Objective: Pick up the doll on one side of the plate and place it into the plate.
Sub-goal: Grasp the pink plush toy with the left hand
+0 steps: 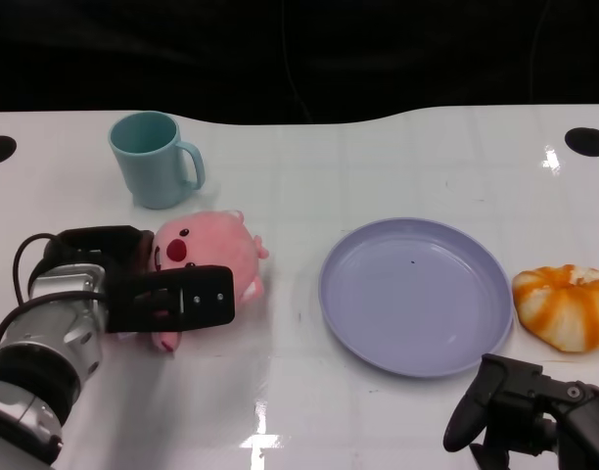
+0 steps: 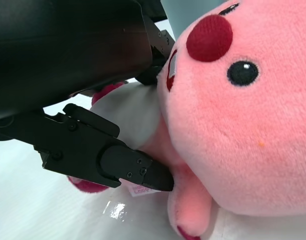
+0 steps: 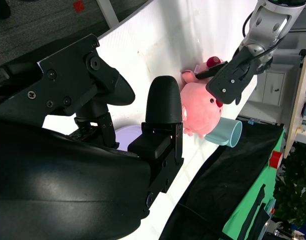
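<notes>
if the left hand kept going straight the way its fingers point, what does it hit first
The left hand points right across the table, its fingers already around the pink doll, so the doll comes first. Beyond it, likely the plate, though depth is hard to judge.

Nothing legible anywhere tbh. Only candidate: small white tag on the doll (image 2: 233, 125), tucked under the left hand's fingers (image 2: 138, 172) in the left wrist view, w/ faint pinkish print, way too blurry and half hidden to read. Zero logos or numbers on the mug (image 1: 155, 159), the plate (image 1: 414, 294) or the table (image 1: 378, 157). Right wrist view: just a paper-ish thing at the far edge w/ marks too small to make out.
</notes>
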Robot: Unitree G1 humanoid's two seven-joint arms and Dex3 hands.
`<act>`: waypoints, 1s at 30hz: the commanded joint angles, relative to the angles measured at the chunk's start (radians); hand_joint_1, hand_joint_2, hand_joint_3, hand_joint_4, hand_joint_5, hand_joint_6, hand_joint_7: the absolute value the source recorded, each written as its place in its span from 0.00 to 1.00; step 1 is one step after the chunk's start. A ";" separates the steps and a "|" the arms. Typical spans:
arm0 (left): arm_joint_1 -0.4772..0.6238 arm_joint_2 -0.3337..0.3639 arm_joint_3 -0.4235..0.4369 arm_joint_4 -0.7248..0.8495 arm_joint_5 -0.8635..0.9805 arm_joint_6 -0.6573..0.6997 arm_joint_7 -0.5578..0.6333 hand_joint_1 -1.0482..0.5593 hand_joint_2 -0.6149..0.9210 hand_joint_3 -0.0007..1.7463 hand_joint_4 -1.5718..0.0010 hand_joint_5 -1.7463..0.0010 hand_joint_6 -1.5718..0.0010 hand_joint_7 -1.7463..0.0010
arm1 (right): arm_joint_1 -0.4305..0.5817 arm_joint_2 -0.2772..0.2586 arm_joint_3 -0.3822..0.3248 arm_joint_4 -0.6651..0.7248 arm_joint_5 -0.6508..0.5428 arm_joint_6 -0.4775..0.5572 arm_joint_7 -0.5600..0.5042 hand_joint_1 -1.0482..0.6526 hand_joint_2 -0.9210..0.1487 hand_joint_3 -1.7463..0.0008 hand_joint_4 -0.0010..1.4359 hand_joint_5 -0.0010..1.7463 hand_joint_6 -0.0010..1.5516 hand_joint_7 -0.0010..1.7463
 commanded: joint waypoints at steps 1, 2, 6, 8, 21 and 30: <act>0.086 -0.028 -0.029 0.057 -0.011 -0.046 0.020 0.44 1.00 0.08 0.56 0.45 0.32 0.96 | 0.003 -0.012 -0.010 -0.011 0.011 0.004 0.005 0.57 0.28 0.39 0.46 0.97 0.38 0.82; 0.090 -0.027 -0.029 0.056 -0.011 -0.056 0.047 0.44 1.00 0.08 0.57 0.40 0.30 0.95 | 0.003 -0.012 -0.011 -0.010 0.011 0.002 0.005 0.57 0.28 0.39 0.46 0.97 0.38 0.82; 0.100 -0.018 -0.016 0.048 -0.034 -0.106 0.122 0.47 1.00 0.09 0.60 0.04 0.41 0.56 | -0.002 -0.010 -0.011 -0.001 0.012 -0.002 0.007 0.57 0.28 0.39 0.46 0.97 0.38 0.82; 0.099 -0.015 -0.020 0.048 -0.036 -0.115 0.138 0.47 1.00 0.12 0.61 0.01 0.47 0.45 | -0.004 -0.009 -0.011 0.002 0.013 -0.003 0.008 0.57 0.28 0.39 0.46 0.97 0.38 0.82; 0.163 0.028 0.139 -0.075 -0.205 -0.281 0.288 0.53 0.81 0.54 0.42 0.00 0.53 0.00 | -0.018 0.002 0.012 0.005 0.002 0.013 -0.003 0.57 0.30 0.37 0.46 0.97 0.39 0.82; 0.158 0.035 0.193 -0.237 -0.255 -0.250 0.211 0.54 0.71 0.71 0.39 0.00 0.52 0.00 | -0.040 0.017 0.030 0.033 0.008 0.008 -0.007 0.57 0.29 0.36 0.45 0.98 0.38 0.82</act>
